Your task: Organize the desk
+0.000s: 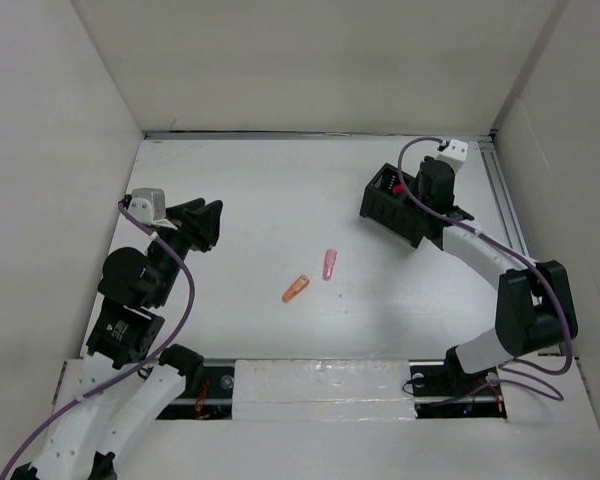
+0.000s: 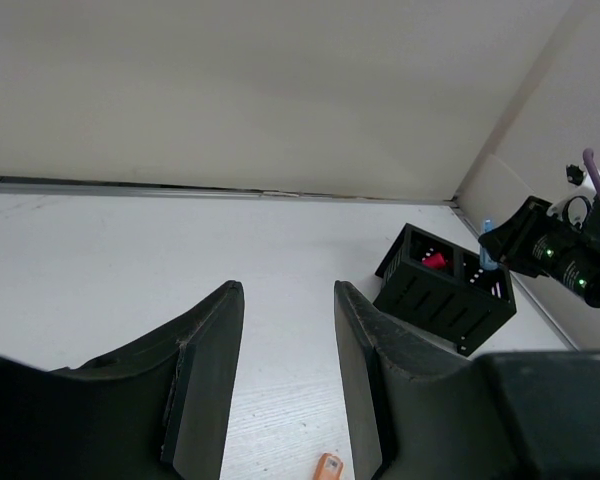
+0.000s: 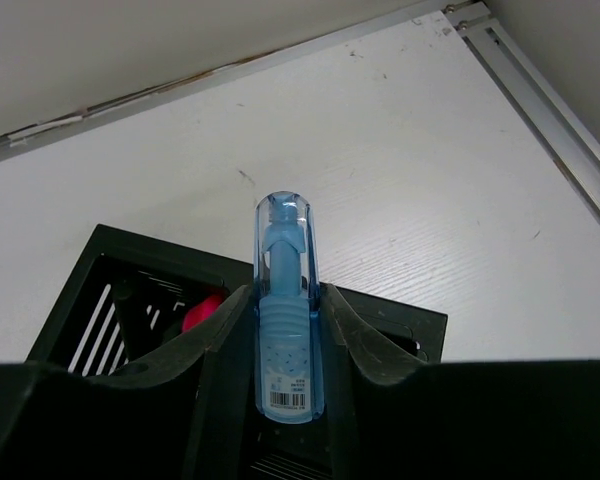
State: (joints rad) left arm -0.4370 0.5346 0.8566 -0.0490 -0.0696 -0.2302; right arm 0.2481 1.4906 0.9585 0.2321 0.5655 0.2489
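So the right gripper [image 3: 283,300] is clamped on a blue pen [image 3: 283,330], jaws pinched in on its barrel, and it's hanging right over the black box [image 3: 110,290] that sits toward the back right corner of the desk [image 1: 260,200]. What worries me is the grip is low on the barrel, with the whole capped end poking out past the fingers. From the wrist view the pen looks lined up close to a divider wall rather than dead centre over a slot. If it lets go there, my guess is the pen lands on the rim and topples out onto the desk, or wedges at an angle. One slot already has a red thing [image 3: 202,312] in it, so dropping on top of that could bounce it too. Push down too hard and the light box probably just skids toward the rail. Meanwhile the left gripper [image 1: 205,222] is parked on the left side, jaws partly apart with nothing in them, well away from the small orange piece [image 1: 296,289] and small pink piece [image 1: 329,264] lying loose mid-desk. A careless sweep could flick those two away.
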